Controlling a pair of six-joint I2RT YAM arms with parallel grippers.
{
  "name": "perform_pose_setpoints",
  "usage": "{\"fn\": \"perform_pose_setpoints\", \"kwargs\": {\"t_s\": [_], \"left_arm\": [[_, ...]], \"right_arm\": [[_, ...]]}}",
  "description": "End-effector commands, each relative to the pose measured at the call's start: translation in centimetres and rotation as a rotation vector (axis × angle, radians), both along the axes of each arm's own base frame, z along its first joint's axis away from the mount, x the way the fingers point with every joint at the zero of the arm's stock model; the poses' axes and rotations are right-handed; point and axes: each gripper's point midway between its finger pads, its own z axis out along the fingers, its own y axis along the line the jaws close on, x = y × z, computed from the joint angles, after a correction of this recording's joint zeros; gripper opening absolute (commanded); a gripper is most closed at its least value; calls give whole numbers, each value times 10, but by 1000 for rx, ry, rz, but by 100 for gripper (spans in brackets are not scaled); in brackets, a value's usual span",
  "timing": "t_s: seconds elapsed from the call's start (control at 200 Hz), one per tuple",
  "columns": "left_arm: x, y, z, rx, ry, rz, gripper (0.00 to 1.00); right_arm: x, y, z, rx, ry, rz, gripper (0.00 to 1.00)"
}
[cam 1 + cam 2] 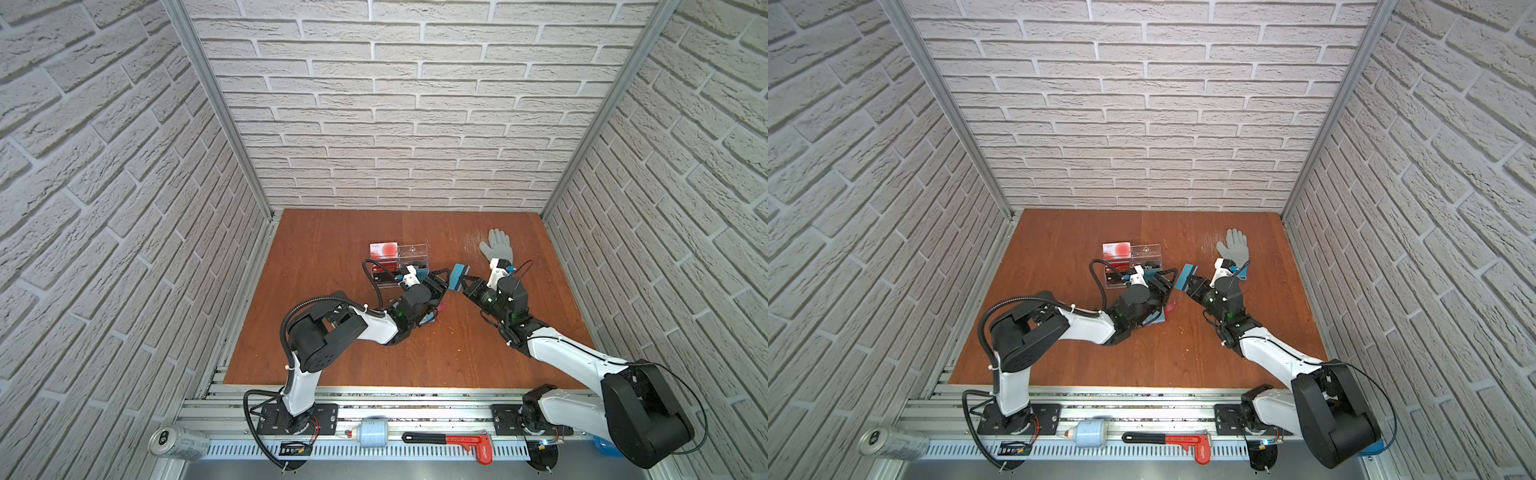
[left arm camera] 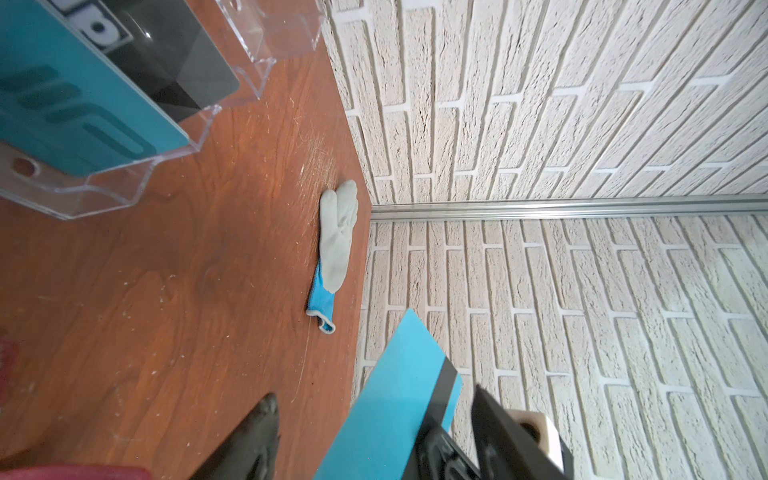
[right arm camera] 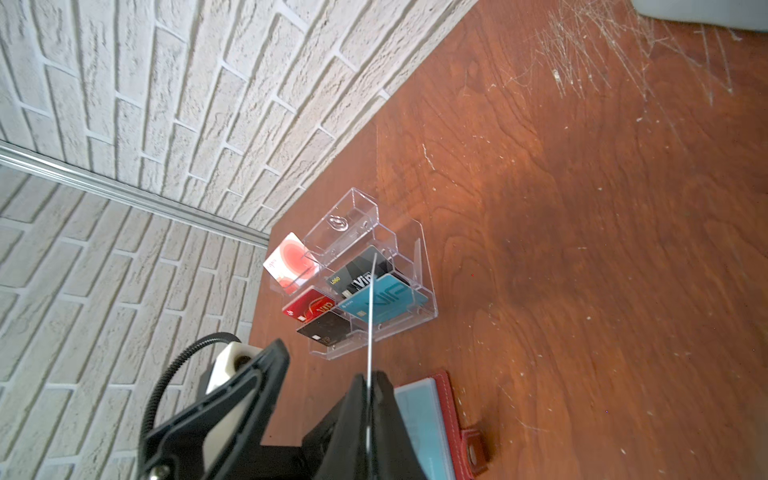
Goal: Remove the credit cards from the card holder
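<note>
The right gripper has its jaws pinched on a blue card with a dark stripe, held above the worktop at mid-frame in both top views. The left gripper has its jaws spread either side of it. The red holder lies open on the worktop just lower left, a pale card inside.

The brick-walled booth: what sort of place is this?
Probably a robot test cell, not a real room: brick-pattern panels in aluminium framing, a left arm and right arm bolted to a metal rail, and a wooden tabletop.
</note>
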Motion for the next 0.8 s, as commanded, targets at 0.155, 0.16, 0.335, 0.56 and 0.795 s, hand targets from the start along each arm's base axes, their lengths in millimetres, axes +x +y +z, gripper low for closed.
{"fn": "perform_pose_setpoints", "kwargs": {"t_s": [0.155,0.16,0.335,0.56,0.795], "left_arm": [[5,-10,16,-94,-42,34,62],[5,-10,16,-94,-42,35,62],[7,-14,15,-105,-43,32,47],[4,-19,12,-107,-35,20,42],[5,-20,11,-113,-32,24,33]], "right_arm": [[7,3,9,85,-48,3,8],[7,3,9,84,-48,4,8],[8,3,5,88,-39,0,8],[8,-2,3,85,-39,-22,8],[8,0,-4,97,-33,-18,7]]}}
